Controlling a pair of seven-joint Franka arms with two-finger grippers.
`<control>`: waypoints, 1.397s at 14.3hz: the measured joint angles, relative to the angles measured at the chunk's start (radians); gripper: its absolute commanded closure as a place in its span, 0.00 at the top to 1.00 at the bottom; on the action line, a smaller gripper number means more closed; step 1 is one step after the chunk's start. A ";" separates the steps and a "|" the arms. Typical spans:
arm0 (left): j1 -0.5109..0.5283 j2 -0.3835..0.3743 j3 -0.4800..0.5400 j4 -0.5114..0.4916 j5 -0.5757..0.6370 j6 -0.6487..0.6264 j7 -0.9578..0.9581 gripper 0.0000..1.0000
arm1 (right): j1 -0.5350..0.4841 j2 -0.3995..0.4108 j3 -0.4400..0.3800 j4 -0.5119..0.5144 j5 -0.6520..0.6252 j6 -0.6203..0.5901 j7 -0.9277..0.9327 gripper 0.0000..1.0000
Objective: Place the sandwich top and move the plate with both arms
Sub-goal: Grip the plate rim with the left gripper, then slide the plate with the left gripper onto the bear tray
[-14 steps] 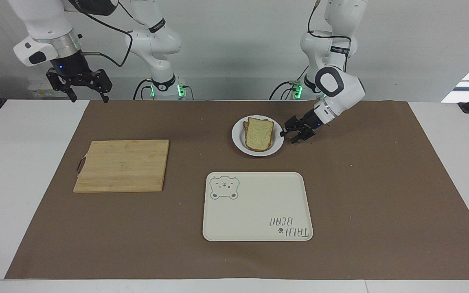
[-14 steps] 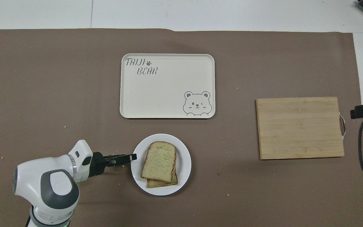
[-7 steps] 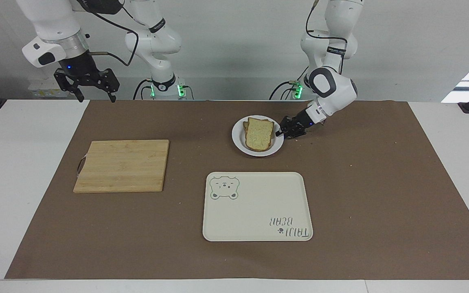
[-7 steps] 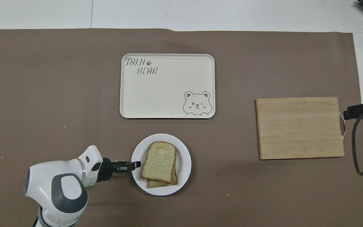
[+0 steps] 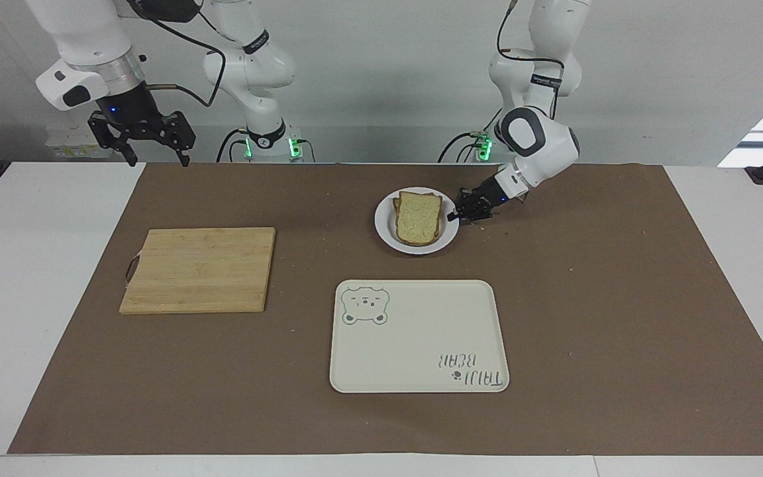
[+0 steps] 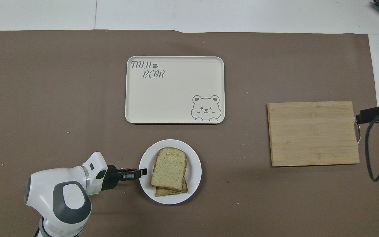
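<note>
The small white plate (image 5: 383, 231) (image 6: 195, 177) lies on the brown mat, nearer to the robots than the tray. On it the sandwich top (image 5: 418, 217) (image 6: 170, 169), a speckled bread slice, rests on a second slice whose edge peeks out beneath. My left gripper (image 5: 454, 215) (image 6: 143, 171) is tilted about halfway, shut on the plate's rim at the side toward the left arm's end of the table. My right gripper (image 5: 154, 158) hangs open, high over the table edge at the right arm's end; only a black part of it (image 6: 373, 113) shows in the overhead view.
A cream tray (image 5: 414, 344) (image 6: 173, 98) with a bear drawing lies farther from the robots than the plate. A wooden cutting board (image 5: 199, 268) (image 6: 313, 133) lies toward the right arm's end. Crumbs dot the brown mat.
My left gripper slid up to the plate's rim and shut on it; the plate shifted slightly toward the right arm's end. The right gripper drifted a little toward the board.
</note>
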 measured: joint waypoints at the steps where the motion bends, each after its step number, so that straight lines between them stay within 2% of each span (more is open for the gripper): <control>1: 0.000 -0.002 0.001 0.001 -0.003 -0.003 0.000 0.00 | 0.001 0.001 0.001 0.001 0.005 -0.001 0.000 1.00; 5: 0.023 -0.006 0.007 0.015 -0.011 -0.030 -0.030 0.00 | 0.008 0.001 0.002 0.003 0.005 0.001 0.000 1.00; 9: 0.171 0.020 0.016 0.081 -0.010 -0.156 -0.035 0.00 | 0.008 0.001 0.002 0.003 0.005 0.001 0.000 1.00; 11: 0.203 0.056 0.018 0.144 -0.010 -0.177 -0.035 0.00 | 0.008 0.001 0.002 0.003 0.005 0.001 0.000 1.00; 16: 0.204 0.186 0.019 0.354 -0.010 -0.176 -0.132 0.00 | 0.004 0.001 -0.001 0.003 0.005 0.001 0.000 1.00; 20: 0.204 0.297 0.014 0.509 -0.007 -0.136 -0.206 0.00 | 0.004 0.001 -0.001 0.003 0.005 0.001 0.000 1.00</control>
